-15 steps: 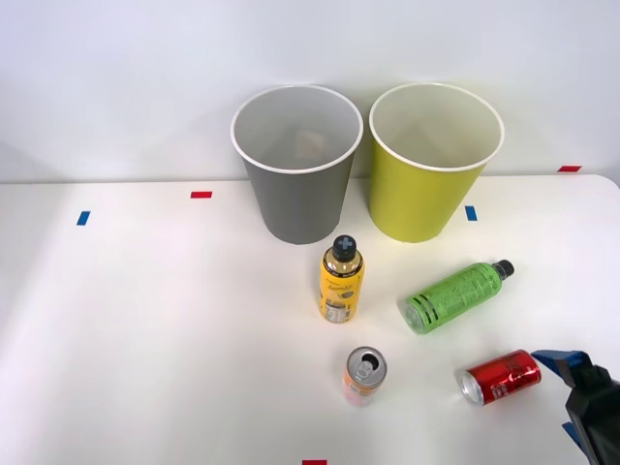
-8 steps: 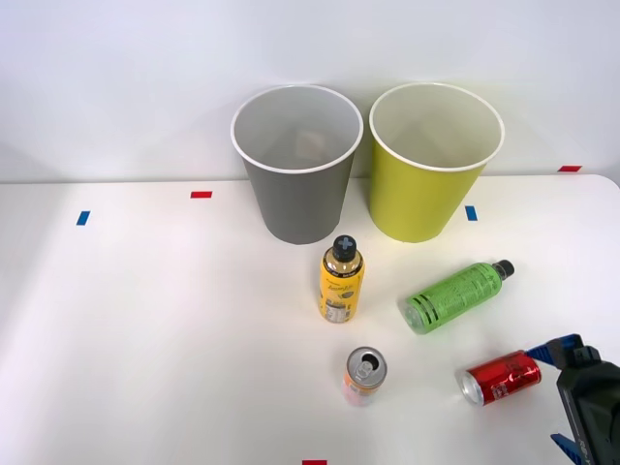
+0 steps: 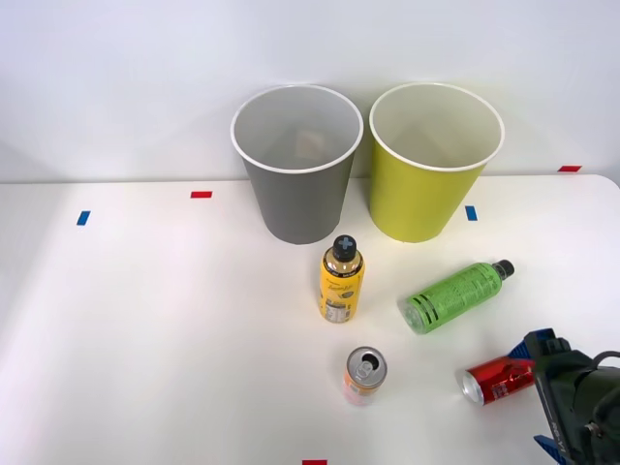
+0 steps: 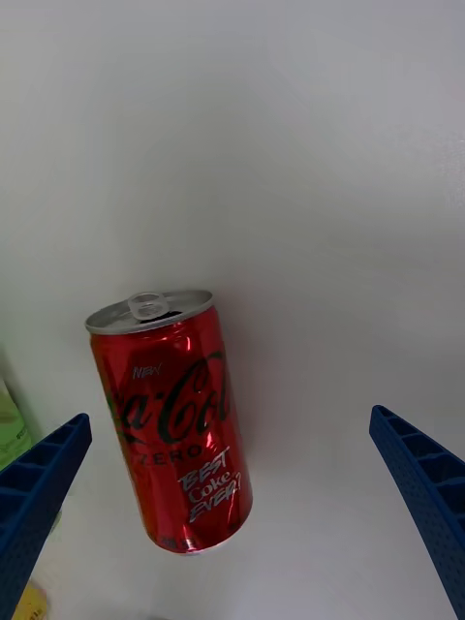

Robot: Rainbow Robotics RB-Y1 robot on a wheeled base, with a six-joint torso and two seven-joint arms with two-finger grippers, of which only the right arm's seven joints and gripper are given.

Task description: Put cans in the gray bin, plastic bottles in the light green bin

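Right gripper (image 4: 232,504) has advanced over the red can (image 3: 494,379).

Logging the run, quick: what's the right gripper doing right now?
Right gripper: open, holding nothing, fingers on either side of the red can lying on the table.

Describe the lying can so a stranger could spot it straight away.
Start at the white table and go to its near right corner, beside the right gripper. There lies the red can on its side. The other can, the pale orange can, stands upright.
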